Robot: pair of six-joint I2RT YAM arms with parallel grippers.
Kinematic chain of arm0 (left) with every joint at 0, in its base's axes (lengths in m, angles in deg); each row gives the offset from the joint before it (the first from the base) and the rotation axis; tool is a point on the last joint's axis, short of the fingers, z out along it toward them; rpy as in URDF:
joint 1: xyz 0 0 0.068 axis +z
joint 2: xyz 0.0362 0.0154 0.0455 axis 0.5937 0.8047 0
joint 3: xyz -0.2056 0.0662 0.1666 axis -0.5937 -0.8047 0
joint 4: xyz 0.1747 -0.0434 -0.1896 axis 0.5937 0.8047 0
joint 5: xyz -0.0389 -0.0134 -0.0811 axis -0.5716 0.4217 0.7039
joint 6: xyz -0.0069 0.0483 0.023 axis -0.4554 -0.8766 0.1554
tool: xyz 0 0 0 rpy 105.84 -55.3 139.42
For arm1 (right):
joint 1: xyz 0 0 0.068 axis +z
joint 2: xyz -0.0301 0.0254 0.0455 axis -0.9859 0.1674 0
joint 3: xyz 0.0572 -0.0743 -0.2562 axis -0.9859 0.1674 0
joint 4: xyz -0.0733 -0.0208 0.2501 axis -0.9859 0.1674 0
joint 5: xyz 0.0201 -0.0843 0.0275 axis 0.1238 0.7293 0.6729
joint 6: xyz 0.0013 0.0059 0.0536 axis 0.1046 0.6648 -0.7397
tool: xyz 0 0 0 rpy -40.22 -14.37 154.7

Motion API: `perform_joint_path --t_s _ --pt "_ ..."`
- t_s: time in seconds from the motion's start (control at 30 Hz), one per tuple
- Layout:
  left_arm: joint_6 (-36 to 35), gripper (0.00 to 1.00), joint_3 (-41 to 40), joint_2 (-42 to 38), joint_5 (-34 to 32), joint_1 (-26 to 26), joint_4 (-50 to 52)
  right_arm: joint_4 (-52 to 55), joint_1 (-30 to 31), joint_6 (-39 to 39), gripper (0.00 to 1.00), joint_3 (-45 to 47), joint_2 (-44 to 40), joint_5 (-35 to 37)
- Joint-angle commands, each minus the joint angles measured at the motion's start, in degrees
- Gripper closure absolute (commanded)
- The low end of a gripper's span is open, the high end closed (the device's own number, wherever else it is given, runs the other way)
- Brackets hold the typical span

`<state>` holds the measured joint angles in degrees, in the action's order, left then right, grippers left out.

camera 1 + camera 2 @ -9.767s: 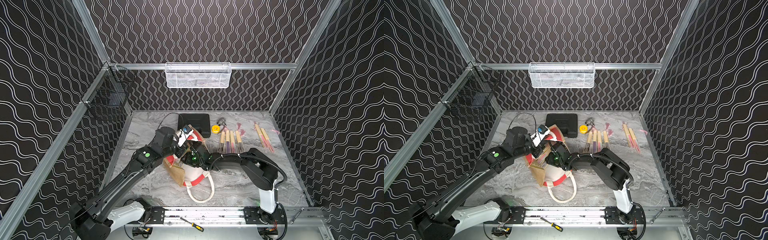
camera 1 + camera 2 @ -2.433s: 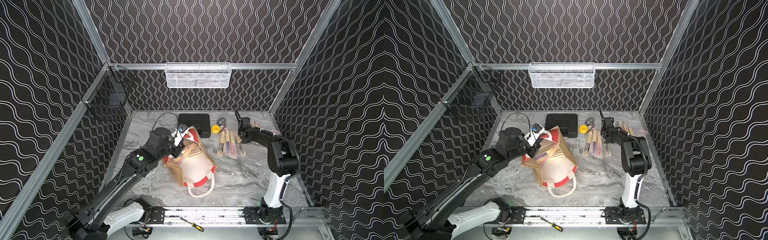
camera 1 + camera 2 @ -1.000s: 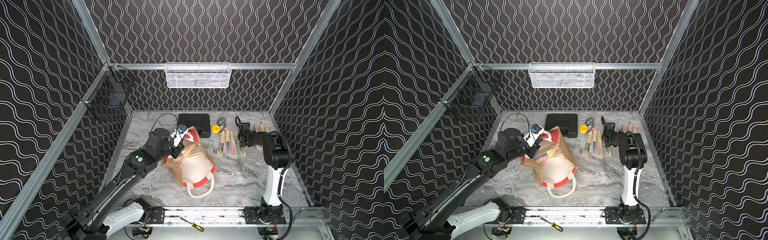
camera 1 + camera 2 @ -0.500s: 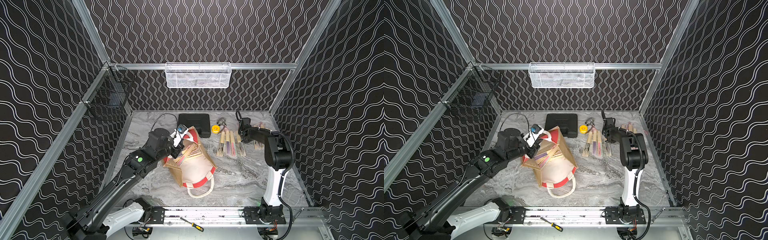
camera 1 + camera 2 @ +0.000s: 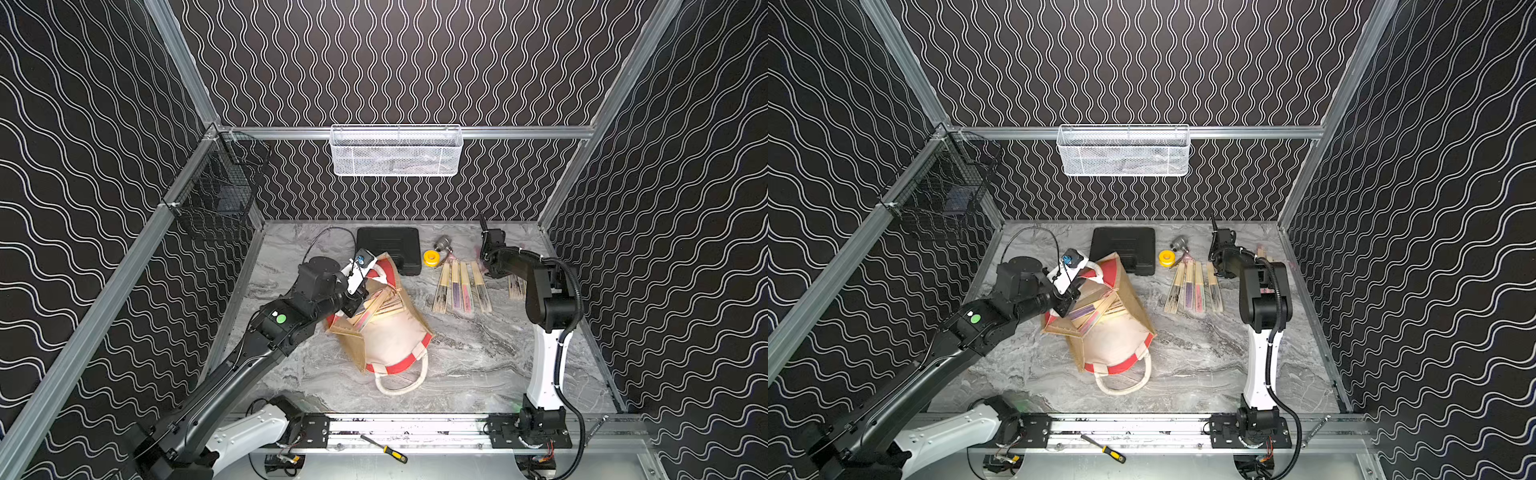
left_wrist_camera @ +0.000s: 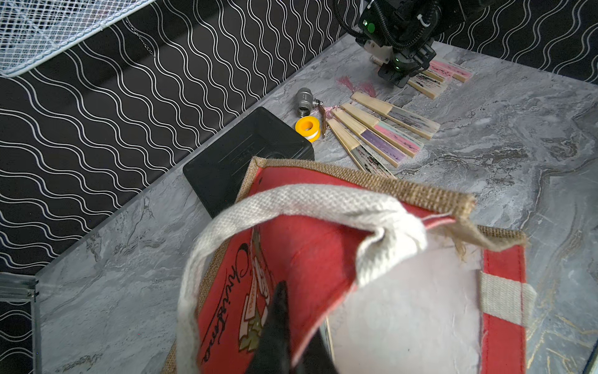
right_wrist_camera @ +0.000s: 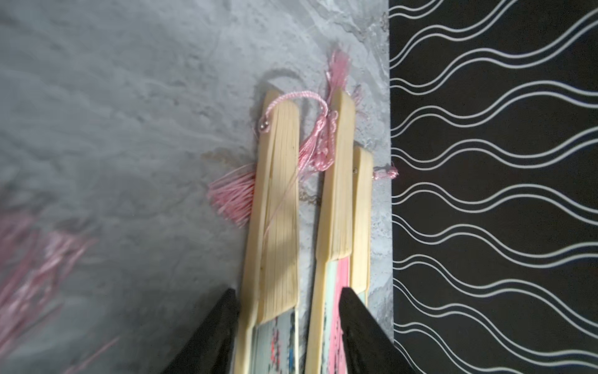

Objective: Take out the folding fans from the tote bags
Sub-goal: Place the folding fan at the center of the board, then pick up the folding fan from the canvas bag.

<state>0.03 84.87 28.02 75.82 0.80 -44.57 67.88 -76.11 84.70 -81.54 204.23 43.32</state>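
Cursive "Christm…", cut off, on the red side panel of the tote bag (image 6: 307,255).

The right arm (image 5: 548,303) hides most of the folding fans (image 5: 516,286) by the worktop's (image 5: 478,357) right edge; blurred tassels (image 7: 29,259) are indistinct.

tote bag (image 5: 386,332) lies mid table (image 5: 478,353), fans (image 5: 376,309) in it. case (image 5: 388,245) behind it, row of four fans (image 5: 459,286) right of it. three fans (image 7: 281,200) under my right gripper (image 7: 288,291), by the right wall (image 7: 485,194).
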Motion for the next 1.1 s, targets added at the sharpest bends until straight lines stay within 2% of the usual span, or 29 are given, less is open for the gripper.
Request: perform_joint_path --t_s 0.0,0.2,0.37,0.47,0.57,0.67,0.73,0.9,1.0,1.07 --pt "-0.57 1.00 0.05 0.28 -0.49 0.02 -3.25 5.53 -0.29 -1.53 0.47 -0.48 1.48 -1.18" --pt "-0.57 1.00 0.05 0.29 -0.49 0.02 -3.25 8.01 -0.90 -4.16 0.47 -2.47 2.08 -1.29" --pt "-0.57 1.00 0.09 0.18 -0.43 0.06 -3.30 10.38 -1.09 -7.75 0.48 -4.92 -0.47 -9.78" --pt "-0.57 1.00 0.08 0.26 -0.26 0.05 -3.31 13.78 -1.07 -12.72 0.48 -8.37 -2.74 -14.51" --pt "-0.57 1.00 0.05 0.25 -0.54 0.03 -3.25 13.97 -1.30 -20.66 0.48 -8.04 -8.78 -20.00" --pt "-0.66 1.00 0.01 -0.17 -0.92 0.04 -3.42 9.80 -1.26 -30.66 0.48 -1.24 -18.78 -26.27" --pt "-0.66 1.00 -0.11 -0.23 -0.94 0.06 -3.43 4.82 -1.24 -37.81 0.49 6.65 -28.10 -31.47" --pt "-0.66 1.00 0.00 0.51 -0.87 0.07 -3.34 -16.59 -1.01 -52.26 0.51 33.20 -53.10 -46.49" --pt "-0.40 1.00 0.22 0.63 -0.22 0.03 -3.12 -22.53 -0.21 -59.01 0.51 43.13 -64.52 -53.30" --pt "-0.47 1.00 0.12 0.76 -0.30 0.07 -3.22 -23.53 1.80 -60.49 0.52 46.67 -70.19 -56.58"
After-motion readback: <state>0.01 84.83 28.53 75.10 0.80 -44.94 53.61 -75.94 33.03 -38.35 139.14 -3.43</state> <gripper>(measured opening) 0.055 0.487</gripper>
